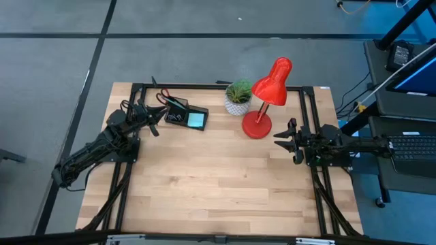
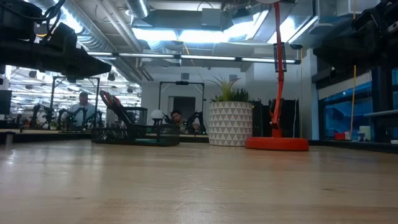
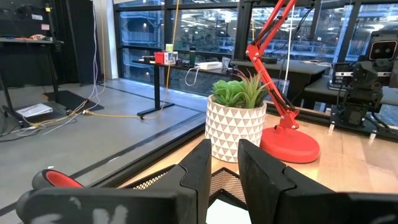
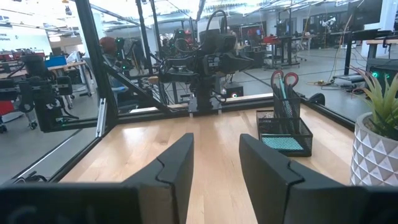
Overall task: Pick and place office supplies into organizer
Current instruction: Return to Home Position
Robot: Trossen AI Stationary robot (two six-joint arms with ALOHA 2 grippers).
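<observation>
The black mesh organizer (image 1: 182, 116) stands near the table's far left, also seen in the low view (image 2: 137, 134) and the right wrist view (image 4: 283, 127). Red-handled scissors (image 4: 284, 78) stand upright in its tall compartment, and a light-blue notepad (image 1: 196, 120) lies in its flat tray. My left gripper (image 1: 154, 122) hovers just left of the organizer, open by a narrow gap, with the mesh wall (image 3: 230, 183) right below its fingertips (image 3: 225, 165). My right gripper (image 1: 283, 137) waits open at the table's right side, pointing left (image 4: 216, 158).
A white patterned pot with a green plant (image 1: 238, 97) and a red desk lamp (image 1: 266, 102) stand at the far middle, the lamp's base (image 2: 277, 144) right of the pot. Bare wooden tabletop (image 1: 218, 184) spans the middle and near side. People sit in the room beyond.
</observation>
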